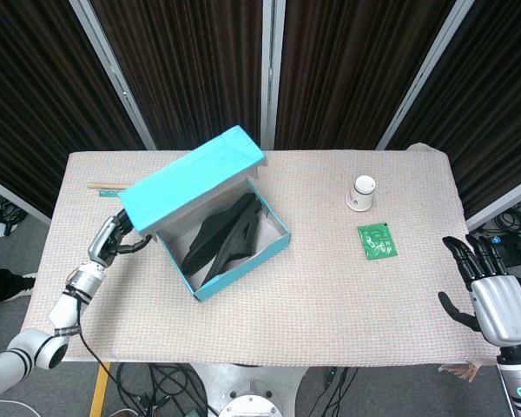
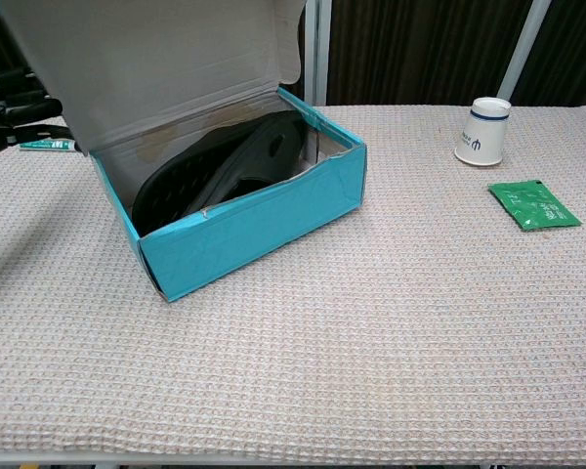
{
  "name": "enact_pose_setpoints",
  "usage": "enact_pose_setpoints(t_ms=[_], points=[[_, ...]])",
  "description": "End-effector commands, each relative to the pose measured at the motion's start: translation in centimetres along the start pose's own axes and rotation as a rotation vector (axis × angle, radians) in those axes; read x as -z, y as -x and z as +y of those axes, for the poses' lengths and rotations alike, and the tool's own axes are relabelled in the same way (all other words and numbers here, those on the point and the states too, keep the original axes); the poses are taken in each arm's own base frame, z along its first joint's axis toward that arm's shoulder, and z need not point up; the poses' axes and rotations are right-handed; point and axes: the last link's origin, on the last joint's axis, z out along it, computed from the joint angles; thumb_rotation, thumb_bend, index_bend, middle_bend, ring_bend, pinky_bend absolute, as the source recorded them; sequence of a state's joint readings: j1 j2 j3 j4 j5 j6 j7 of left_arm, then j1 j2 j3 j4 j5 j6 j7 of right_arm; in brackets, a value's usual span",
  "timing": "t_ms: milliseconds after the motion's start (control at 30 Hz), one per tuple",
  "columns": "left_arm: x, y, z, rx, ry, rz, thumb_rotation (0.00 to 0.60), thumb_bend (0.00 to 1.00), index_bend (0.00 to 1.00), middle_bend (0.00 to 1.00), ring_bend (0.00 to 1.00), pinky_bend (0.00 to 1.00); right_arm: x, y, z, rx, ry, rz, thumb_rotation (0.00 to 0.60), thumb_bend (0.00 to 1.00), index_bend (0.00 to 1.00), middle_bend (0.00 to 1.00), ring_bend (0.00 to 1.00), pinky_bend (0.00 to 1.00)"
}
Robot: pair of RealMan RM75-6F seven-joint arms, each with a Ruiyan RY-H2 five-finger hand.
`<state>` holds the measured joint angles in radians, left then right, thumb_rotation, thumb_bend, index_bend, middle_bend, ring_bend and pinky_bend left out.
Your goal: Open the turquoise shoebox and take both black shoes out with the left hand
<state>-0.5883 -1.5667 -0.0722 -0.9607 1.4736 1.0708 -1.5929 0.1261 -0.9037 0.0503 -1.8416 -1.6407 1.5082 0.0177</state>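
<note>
Turquoise shoebox (image 1: 234, 239) lid up; both black shoes (image 1: 221, 236) inside. Left robot hand (image 1: 113, 239) fingers at lid edge, grip unclear. Right robot hand (image 1: 491, 291) spread, empty.

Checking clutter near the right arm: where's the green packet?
The green packet lies flat on the table's right side in both views, just below the white paper cup and well right of the shoebox.

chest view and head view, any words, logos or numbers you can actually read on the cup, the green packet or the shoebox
None can be read in either view.
White paper cup: a dark blue band and a small dark mark, too small to read.
Green packet: faint print, blurred.
Turquoise shoebox: no text shows on its outer walls or raised lid.
Green-and-white item behind the box: print unreadable.
</note>
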Motion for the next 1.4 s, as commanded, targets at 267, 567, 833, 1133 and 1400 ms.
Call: enact_pose_setpoints(t_ms=[267,567,833,1133,1400], points=[[-1.7,-1.6,1.4,0.094,-0.042,0.127,0.600,0.44,0.11,0.14,0.04,0.19,0.6,-0.2,0.8,-0.014,0.003,0.020,0.600,0.24,0.00,0.10,0.00,0.03],[0.0,-5.2,2.0,-0.206,0.029,0.412,0.600,0.44,0.08,0.07,0.00,0.17,0.7,-0.3,1.5,-0.025,0.000,0.029,0.600,0.24,0.00,0.10,0.00,0.03],[2.1,-6.9,5.3,-0.528,0.072,0.516,0.594,0.44,0.08,0.07,0.00,0.17,0.0,0.2,1.8,-0.044,-0.010,0.017,0.600,0.24,0.00,0.10,0.00,0.03],[2.4,-2.7,8.5,-0.651,0.086,0.281,0.597,0.41,0.10,0.07,0.00,0.19,-0.4,0.5,2.2,-0.047,-0.019,0.007,0.600,0.24,0.00,0.10,0.00,0.03],[0.5,5.8,9.2,-0.853,0.134,-0.056,0.600,0.40,0.24,0.17,0.12,0.29,-1.0,-0.5,1.9,-0.009,-0.033,0.017,0.600,0.24,0.00,0.10,0.00,0.03]])
